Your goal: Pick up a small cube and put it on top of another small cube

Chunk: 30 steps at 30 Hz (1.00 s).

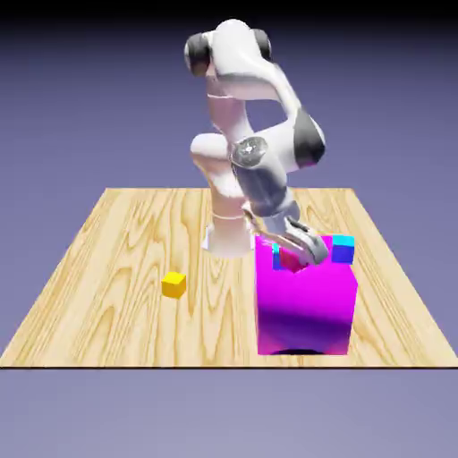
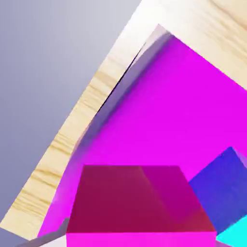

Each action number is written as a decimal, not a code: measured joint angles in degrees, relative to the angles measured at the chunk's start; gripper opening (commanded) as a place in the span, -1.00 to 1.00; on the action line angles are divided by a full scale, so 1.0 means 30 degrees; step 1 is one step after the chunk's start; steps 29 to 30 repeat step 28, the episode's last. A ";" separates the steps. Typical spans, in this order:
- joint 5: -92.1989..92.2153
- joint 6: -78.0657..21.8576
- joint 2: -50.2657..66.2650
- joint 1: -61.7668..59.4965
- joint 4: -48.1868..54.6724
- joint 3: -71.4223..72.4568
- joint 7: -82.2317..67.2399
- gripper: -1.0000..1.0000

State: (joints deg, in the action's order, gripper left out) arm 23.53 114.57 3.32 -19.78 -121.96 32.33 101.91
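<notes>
My gripper hangs low over the top of the big magenta block, shut on the small magenta-red cube. In the hand view that cube fills the bottom middle, and a grey fingertip peeks out at its left. The other small cube, cyan on top and blue on the side, shows at the block's back right corner, just right of the gripper. A blue and cyan cube lies right of the held cube in the hand view; whether it is that same cube I cannot tell.
A tiny yellow cube sits on the wooden table towards the exterior view's left. A sliver of cyan and blue shows left of the held cube. The big magenta block fills most of the hand view.
</notes>
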 measured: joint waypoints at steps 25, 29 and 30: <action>0.2498 0.2823 -0.3878 0.9229 -0.3962 -0.4766 0.6021 1.00; 0.1966 0.0333 -0.5026 0.8810 -0.2711 -0.5291 0.6414 1.00; 0.1966 0.0333 -0.5026 0.8810 -0.2711 -0.5291 0.6414 1.00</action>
